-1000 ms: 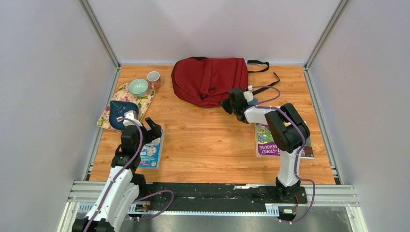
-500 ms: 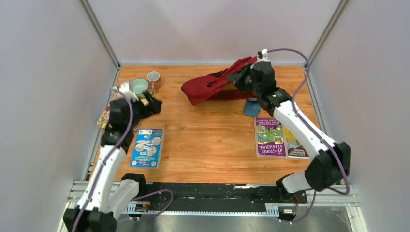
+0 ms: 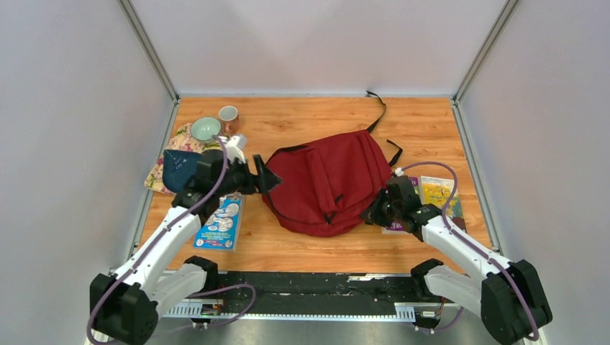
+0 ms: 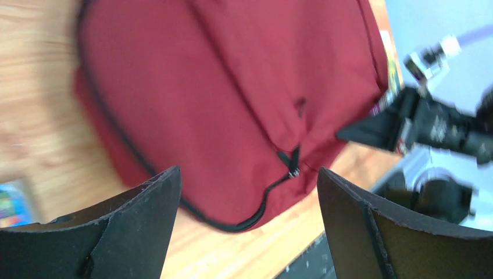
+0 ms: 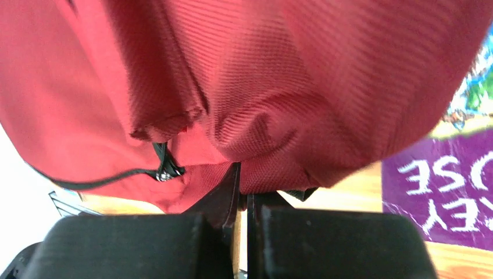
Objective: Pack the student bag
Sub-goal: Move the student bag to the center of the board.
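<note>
The student bag [image 3: 327,183], dark red with black zippers, lies flat in the middle of the table, its black straps trailing toward the back. My right gripper [image 3: 375,208] is at its near right edge, shut on a fold of the red fabric [image 5: 273,168]; the jaws [image 5: 244,200] pinch it close together. A zipper pull [image 5: 165,171] hangs just to the left of that pinch. My left gripper [image 3: 263,177] hovers at the bag's left edge, open wide with nothing between its fingers [image 4: 145,221]. Beyond them show the bag [image 4: 232,87] and a zipper pull [image 4: 293,170].
A blue picture book [image 3: 221,221] lies near the left arm. Behind it a dark blue pouch [image 3: 176,167] rests on a floral cloth [image 3: 157,180], with a green bowl [image 3: 206,129] and a cup [image 3: 228,115]. Books [image 3: 439,192] lie right of the bag, one purple [image 5: 442,192].
The right gripper has dragged the bag from the back of the table to the middle and laid it flat. The left gripper has swung right to the bag's left edge.
</note>
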